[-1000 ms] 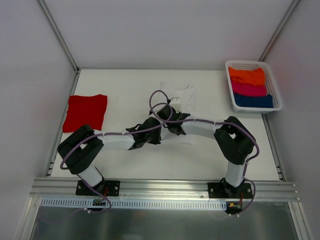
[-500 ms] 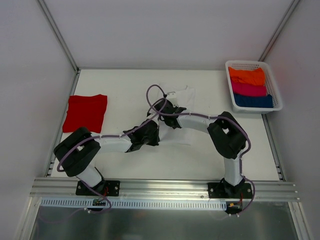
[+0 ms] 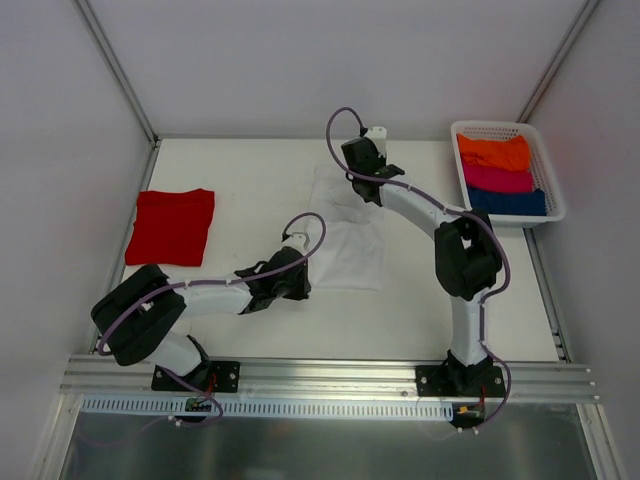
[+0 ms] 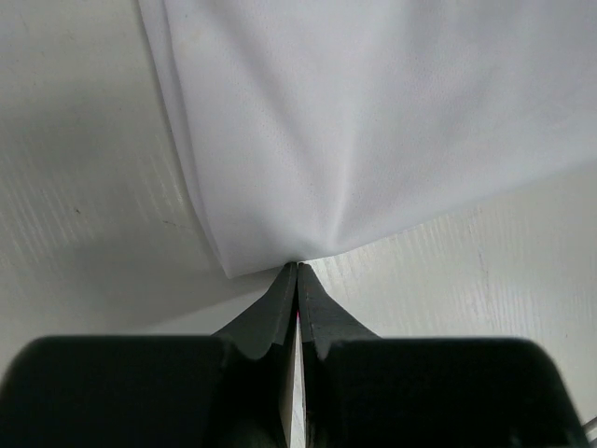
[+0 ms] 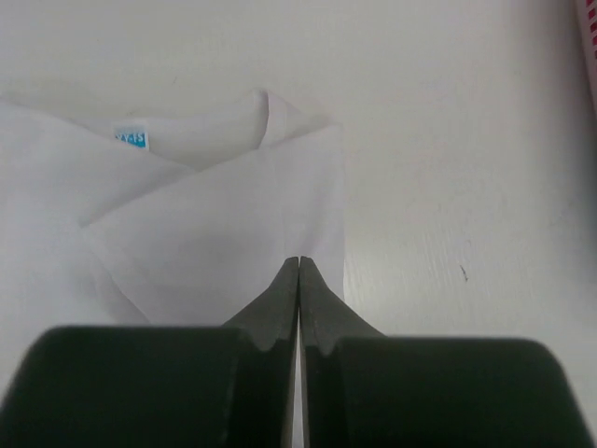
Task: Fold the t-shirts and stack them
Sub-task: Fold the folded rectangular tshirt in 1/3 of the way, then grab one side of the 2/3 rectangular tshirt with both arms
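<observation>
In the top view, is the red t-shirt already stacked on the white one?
No, the red t-shirt lies folded on the left, well apart from the white t-shirt in the middle.

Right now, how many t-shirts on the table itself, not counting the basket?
2: the red t-shirt, folded, at the table's left edge; the white t-shirt, spread at its centre. Any under them would be hidden.

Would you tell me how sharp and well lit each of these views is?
Top external: sharp, evenly lit, though the white t-shirt barely separates from the table. Left wrist: crisp cloth, soft fold shadows, left gripper nearly black. Right wrist: slightly soft; the blue label is unreadable.
</observation>
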`<control>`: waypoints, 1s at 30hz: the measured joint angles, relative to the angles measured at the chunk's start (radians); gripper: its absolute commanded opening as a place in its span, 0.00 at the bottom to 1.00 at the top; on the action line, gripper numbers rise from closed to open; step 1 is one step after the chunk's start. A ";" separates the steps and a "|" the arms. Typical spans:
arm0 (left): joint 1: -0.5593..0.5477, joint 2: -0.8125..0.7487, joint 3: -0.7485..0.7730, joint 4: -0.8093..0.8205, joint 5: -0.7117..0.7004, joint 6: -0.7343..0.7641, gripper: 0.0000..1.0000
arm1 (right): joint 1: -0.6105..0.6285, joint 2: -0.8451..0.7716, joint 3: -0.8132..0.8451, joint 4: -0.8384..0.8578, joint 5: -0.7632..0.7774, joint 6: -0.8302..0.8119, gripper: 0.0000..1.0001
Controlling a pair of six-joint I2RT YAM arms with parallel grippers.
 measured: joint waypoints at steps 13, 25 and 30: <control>0.000 -0.042 0.036 -0.078 -0.061 0.042 0.75 | 0.032 -0.335 -0.265 -0.045 -0.104 -0.034 0.76; 0.035 -0.117 0.210 -0.066 -0.092 0.116 0.99 | 0.048 -0.768 -0.566 -0.004 -0.354 0.041 0.84; 0.046 -0.108 0.155 -0.066 -0.072 0.107 0.99 | 0.060 -0.767 -0.744 0.024 -0.388 0.114 0.84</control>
